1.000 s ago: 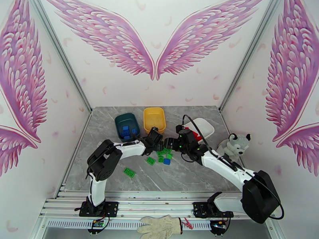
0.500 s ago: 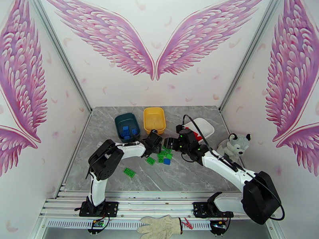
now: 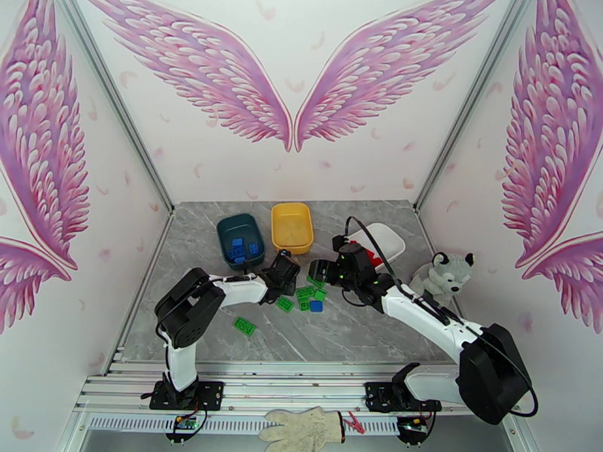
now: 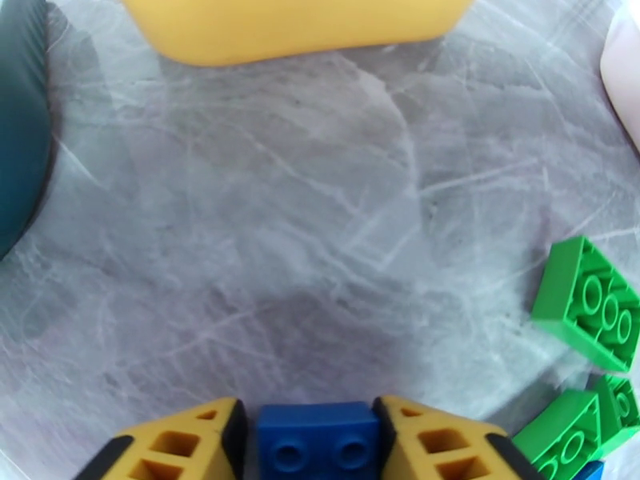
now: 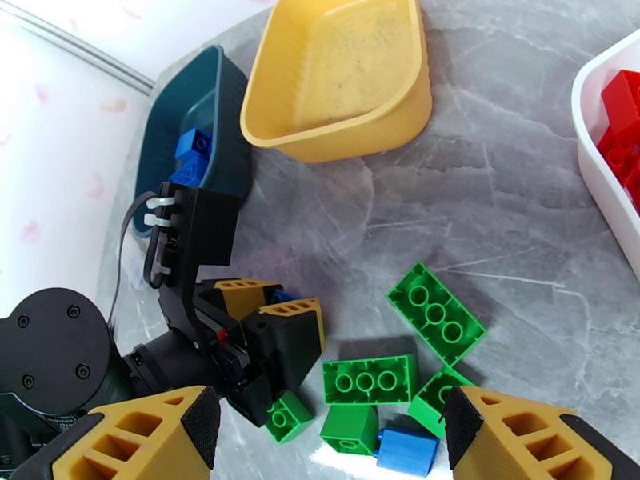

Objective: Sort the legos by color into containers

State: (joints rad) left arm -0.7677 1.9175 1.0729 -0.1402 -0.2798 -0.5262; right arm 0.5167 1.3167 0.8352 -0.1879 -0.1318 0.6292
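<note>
Wide view first: on the grey marbled table [image 3: 339,333] the three containers sit along the far side. The dark teal plastic tub [image 3: 223,227] on the left already has several blue studded bricks [image 3: 241,250] in it. The white plastic tub [image 3: 388,233] on the right holds red bricks [image 5: 620,122]. The yellow plastic tub [image 3: 292,227] between them is bare inside. So red looks finished, since no red brick lies on the table that I can see. Blue is nearly there, and green, presumably bound for the yellow tub, has not begun.

Now the arms. The left gripper [image 3: 280,271] is low over the table just near of the gap between the teal and yellow tubs. The right gripper [image 5: 332,418] hangs over the loose pile, its fingers spread wide with nothing between them.

What's left is a cluster of small green bricks [image 5: 436,314] in the middle of the table. Two more greens lie apart from it towards the near left. A loose blue brick [image 5: 406,450] sits at the near edge of the pile, right below the right gripper.

And the catch: in the left wrist view a small blue brick [image 4: 318,442] sits squarely between the yellow finger pads [image 4: 188,442]. Studs face the camera, and both pads are pressed against its sides in a firm clamp. The teal tub is close on its left, so it looks like a short carry.
</note>
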